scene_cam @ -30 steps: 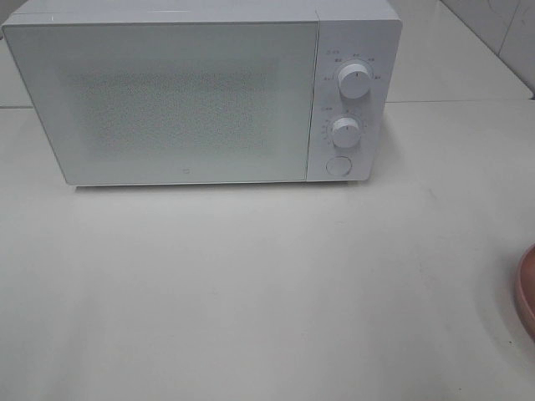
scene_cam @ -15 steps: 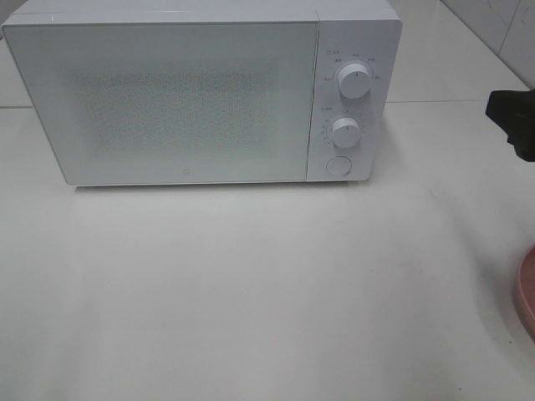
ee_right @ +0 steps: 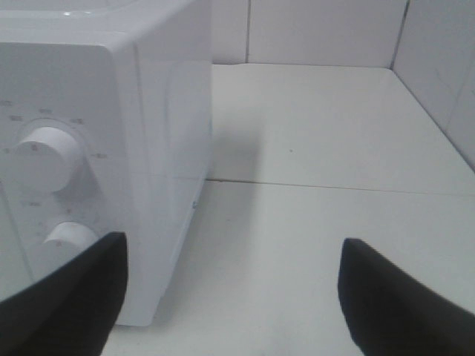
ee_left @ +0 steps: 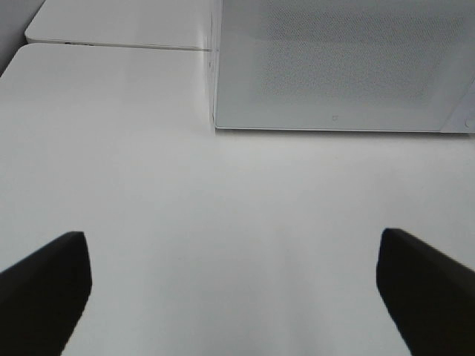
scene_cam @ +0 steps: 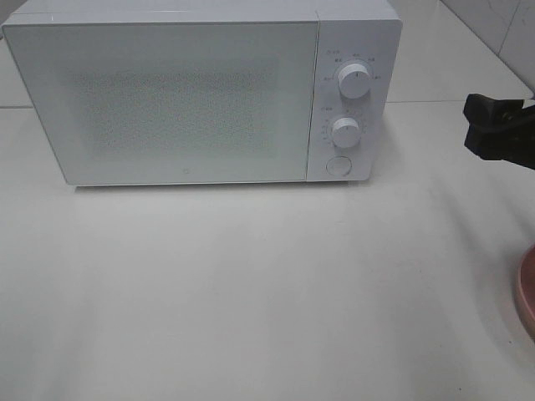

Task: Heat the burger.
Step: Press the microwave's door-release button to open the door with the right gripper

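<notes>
The burger is out of view in every frame. A white microwave stands at the back of the table with its door shut; it also shows in the left wrist view and the right wrist view. My right gripper hangs to the right of the microwave's control panel, level with the knobs. Its jaws stand wide open and empty in the right wrist view. My left gripper is open and empty over the bare table in front of the microwave's left corner.
The microwave's panel has an upper knob, a lower knob and a round button. The rim of a pink plate shows at the right edge. A white tiled wall runs behind.
My right gripper has come into the exterior high view from the right edge and moved left towards the microwave's panel. The microwave and plate have not moved.
</notes>
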